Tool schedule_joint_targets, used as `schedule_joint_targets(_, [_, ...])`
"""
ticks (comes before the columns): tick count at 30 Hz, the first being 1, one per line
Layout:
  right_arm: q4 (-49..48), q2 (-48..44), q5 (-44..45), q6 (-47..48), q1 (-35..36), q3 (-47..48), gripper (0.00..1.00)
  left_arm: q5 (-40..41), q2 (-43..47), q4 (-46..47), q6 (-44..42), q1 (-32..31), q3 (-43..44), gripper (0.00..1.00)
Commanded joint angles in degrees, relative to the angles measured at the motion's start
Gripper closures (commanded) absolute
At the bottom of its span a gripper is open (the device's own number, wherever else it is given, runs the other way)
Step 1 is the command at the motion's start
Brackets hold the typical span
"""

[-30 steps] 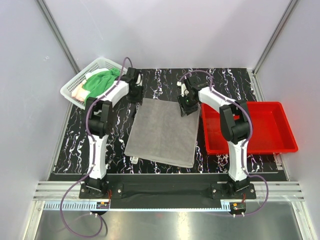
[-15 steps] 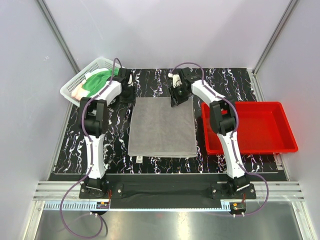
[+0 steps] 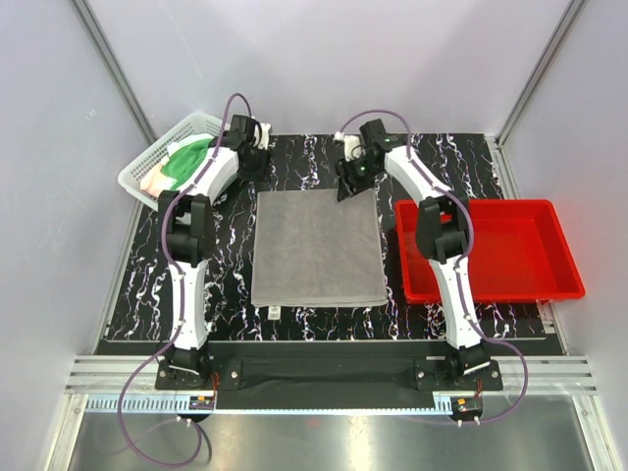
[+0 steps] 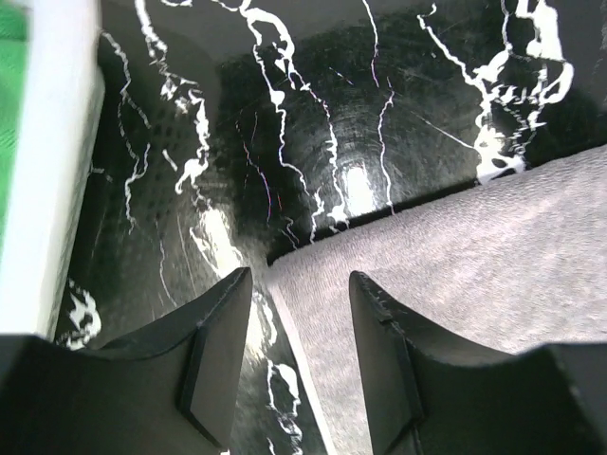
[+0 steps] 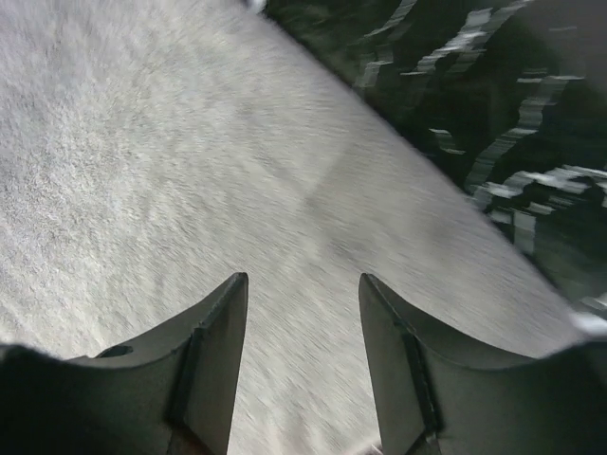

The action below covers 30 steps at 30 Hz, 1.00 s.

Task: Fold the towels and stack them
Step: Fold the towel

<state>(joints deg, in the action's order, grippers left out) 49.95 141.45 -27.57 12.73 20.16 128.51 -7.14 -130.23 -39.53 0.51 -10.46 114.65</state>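
A grey towel point(image 3: 316, 247) lies spread flat in the middle of the black marbled table. My left gripper point(image 3: 257, 169) hovers open at its far left corner; in the left wrist view that corner of the grey towel point(image 4: 446, 275) lies on the table between and just ahead of the open gripper point(image 4: 301, 284). My right gripper point(image 3: 345, 186) hangs open over the far right corner, and in the right wrist view the towel point(image 5: 190, 171) shows through the gap of the gripper point(image 5: 302, 284) with nothing gripped. A green towel point(image 3: 186, 162) and a pinkish one point(image 3: 153, 182) lie in the basket.
The white mesh basket point(image 3: 137, 186) stands at the far left corner of the table, its white wall point(image 4: 47, 190) close to the left of my left gripper. A red plastic tray point(image 3: 559, 245) sits at the right edge, next to the right arm.
The grey towel, skewed a second ago with its far corners in the jaws, now lies square and flat. Both grippers have opened and drawn back toward the far edge.
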Motion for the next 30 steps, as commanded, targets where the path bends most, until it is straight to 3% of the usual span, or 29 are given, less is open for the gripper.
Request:
schedule_joint_targets(1, [2.8, -5.7, -1.5, 3.2, -4.2, 4.4, 0.43, -1.5, -2.7, -0.9, -4.5, 0.2, 3.6, 0.48])
schedule_joint_targets(9, [12.4, -0.3, -2.7, 10.1, -8.8, 10.1, 0.41, -1.0, -6.2, -2.3, -6.1, 0.5, 6.1, 0.49])
schedule_joint_targets(19, [10.6, 7.6, -5.6, 13.4, -10.9, 16.2, 0.39, 0.4, -8.7, -4.2, -7.2, 0.7, 8.8, 0.50])
schedule_joint_targets(29, [7.4, 13.4, -2.1, 10.3, -11.1, 21.3, 0.53, 3.7, -10.3, -5.2, -8.3, 0.6, 10.0, 0.51])
schedule_joint_targets(30, [7.3, 13.3, -1.4, 10.3, -11.1, 20.9, 0.59, 4.4, -10.5, -5.6, -8.4, 0.7, 10.7, 0.51])
